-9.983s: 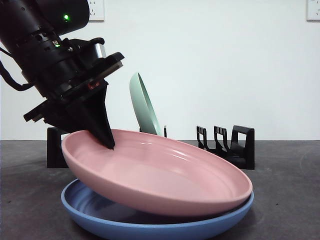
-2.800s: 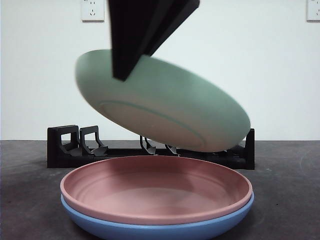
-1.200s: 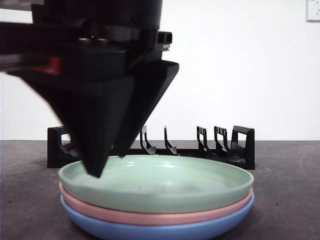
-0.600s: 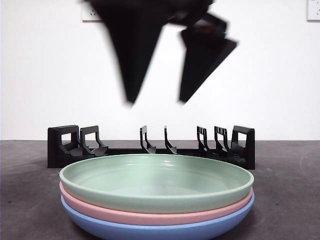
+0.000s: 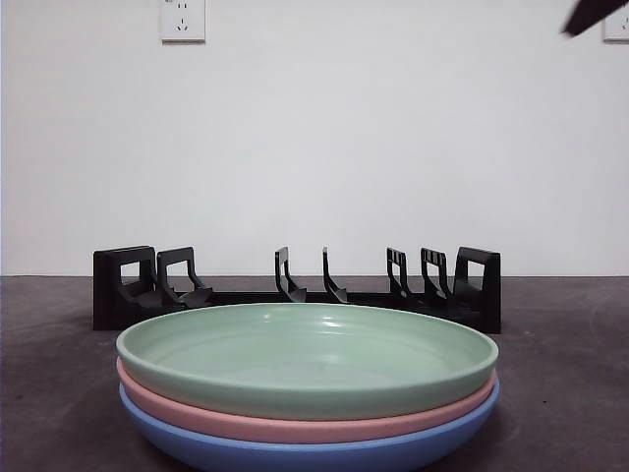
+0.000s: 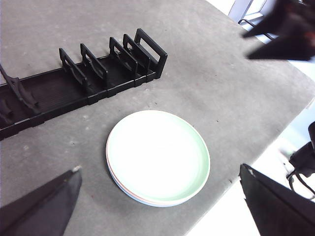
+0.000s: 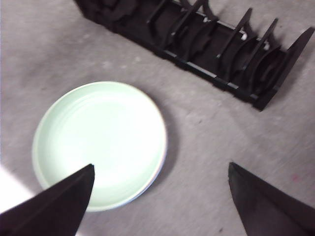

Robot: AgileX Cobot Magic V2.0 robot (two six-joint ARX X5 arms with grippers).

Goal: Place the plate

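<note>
Plate: the pale green round plastic plate (image 5: 307,356) lies flat on top of a pink plate (image 5: 295,423), which sits in a blue plate (image 5: 314,454); the three are nested and level, rims aligned.
Rack: the black slotted plastic dish rack (image 5: 295,290) stands just behind the stack, every slot vacant.
Left gripper: left gripper (image 6: 162,201) is high above the table, jaws spread wide, carrying nothing, well clear of the stack.
Right gripper: right gripper (image 7: 162,196) is likewise raised over the table, jaws parted and holding nothing; a black tip (image 5: 590,15) shows at a top corner of the front view.
Step in hand: judged to be the retreat after set-down; placement appears complete.
Method: pull away upward, keep the jaws apart, avoid clipping the rims or the rack posts.
Surface: dark grey matte table (image 5: 560,374), lightly speckled.
Room: plain white wall (image 5: 393,138) with a white wall socket (image 5: 183,19).
</note>
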